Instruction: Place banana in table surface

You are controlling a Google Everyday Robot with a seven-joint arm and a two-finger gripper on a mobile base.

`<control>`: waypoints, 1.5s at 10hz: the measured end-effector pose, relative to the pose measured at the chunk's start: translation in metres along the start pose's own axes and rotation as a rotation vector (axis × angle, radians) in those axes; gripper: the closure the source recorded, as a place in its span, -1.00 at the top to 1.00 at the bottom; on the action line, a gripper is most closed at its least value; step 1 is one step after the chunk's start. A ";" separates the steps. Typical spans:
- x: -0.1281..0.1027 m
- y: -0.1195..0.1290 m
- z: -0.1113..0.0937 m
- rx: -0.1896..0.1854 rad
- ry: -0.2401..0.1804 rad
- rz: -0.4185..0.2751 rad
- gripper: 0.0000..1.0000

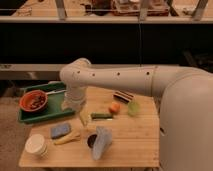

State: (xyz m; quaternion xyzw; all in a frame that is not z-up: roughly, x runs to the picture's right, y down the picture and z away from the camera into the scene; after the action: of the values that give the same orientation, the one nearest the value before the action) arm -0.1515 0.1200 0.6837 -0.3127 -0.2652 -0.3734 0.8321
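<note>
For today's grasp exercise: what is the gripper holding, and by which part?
Cannot be told. The gripper hangs well above the table surface; the banana lies on it, apart.

Robot lab, shelving racks (100, 19) behind, gripper (82, 118) over table surface (137, 145)

view: single, high, beside arm (131, 80) | faces: down over table surface (134, 141) | range: near | pincer (81, 116): centre-left

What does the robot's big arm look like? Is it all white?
Mostly, yes! The arm is a fat, smooth, creamy-white tube with a round joint and a row of little dark dots along its side. No cables show. The gripper at its end is pale too, down above the table near the green tray.
</note>
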 end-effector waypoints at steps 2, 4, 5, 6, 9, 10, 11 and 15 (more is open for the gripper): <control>-0.003 0.000 0.015 -0.004 -0.013 0.054 0.60; -0.005 0.003 0.052 -0.011 -0.015 0.132 0.60; -0.005 0.006 0.066 -0.014 -0.007 0.159 0.60; -0.008 0.007 0.081 -0.018 0.009 0.185 0.60; -0.008 0.005 0.105 -0.024 0.040 0.261 0.60; -0.008 0.004 0.109 -0.025 0.041 0.279 0.60; -0.005 0.003 0.119 -0.024 0.029 0.302 0.60; 0.007 0.001 0.138 -0.015 -0.054 0.334 0.60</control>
State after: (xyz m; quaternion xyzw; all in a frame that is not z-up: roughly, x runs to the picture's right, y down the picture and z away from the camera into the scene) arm -0.1755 0.2165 0.7801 -0.3687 -0.2290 -0.2233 0.8728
